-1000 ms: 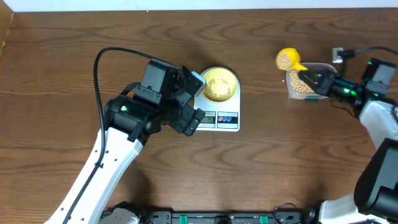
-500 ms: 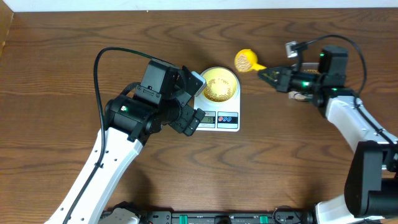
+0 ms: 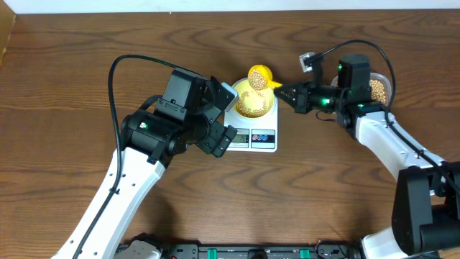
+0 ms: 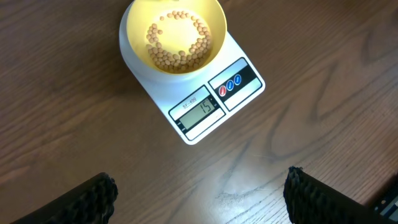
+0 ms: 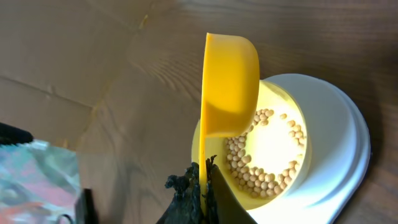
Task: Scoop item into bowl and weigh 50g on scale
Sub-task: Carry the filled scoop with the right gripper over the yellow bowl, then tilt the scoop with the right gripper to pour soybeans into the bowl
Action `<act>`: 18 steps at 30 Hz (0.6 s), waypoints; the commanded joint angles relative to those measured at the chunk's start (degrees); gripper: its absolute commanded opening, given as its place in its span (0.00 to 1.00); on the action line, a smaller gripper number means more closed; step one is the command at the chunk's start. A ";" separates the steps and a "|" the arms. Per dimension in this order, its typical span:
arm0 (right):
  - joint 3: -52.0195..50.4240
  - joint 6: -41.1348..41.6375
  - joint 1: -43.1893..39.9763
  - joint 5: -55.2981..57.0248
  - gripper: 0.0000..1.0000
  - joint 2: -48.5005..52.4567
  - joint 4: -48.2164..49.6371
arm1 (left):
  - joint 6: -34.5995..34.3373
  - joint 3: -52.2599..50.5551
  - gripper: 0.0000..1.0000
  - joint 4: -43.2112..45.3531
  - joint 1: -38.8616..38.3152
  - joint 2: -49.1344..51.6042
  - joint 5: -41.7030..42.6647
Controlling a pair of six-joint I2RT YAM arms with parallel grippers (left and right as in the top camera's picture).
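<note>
The pale-yellow bowl (image 3: 253, 101) sits on the white scale (image 3: 253, 133) and holds a ring of tan beans (image 4: 179, 46). The scale's display (image 4: 199, 108) reads 15. My right gripper (image 3: 290, 92) is shut on the handle of the bright yellow scoop (image 3: 259, 76), whose cup hangs over the bowl's far rim, tipped on its side in the right wrist view (image 5: 229, 81). My left gripper (image 4: 199, 193) is open and empty, hovering at the left edge of the scale. The clear tub with more beans (image 3: 379, 88) stands at the right.
The left arm's body (image 3: 172, 122) hangs close to the left of the scale. A black cable (image 3: 122, 65) loops behind it. A white strip (image 3: 230, 6) runs along the far table edge.
My right arm has swung left from the tub, carrying the loaded scoop across the table to over the bowl. The left arm has not moved.
</note>
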 commanded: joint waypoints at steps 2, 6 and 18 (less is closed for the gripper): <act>-0.11 -7.98 2.34 2.16 0.01 -0.02 0.17 | 0.98 -0.11 0.88 -0.33 0.17 -0.50 0.26; -0.11 -11.39 3.76 5.16 0.01 -0.02 0.17 | 0.98 -0.11 0.88 -0.33 0.17 -0.50 0.26; -0.11 -21.64 4.79 6.69 0.01 -0.02 0.17 | 0.98 -0.11 0.88 -0.33 0.17 -0.50 0.28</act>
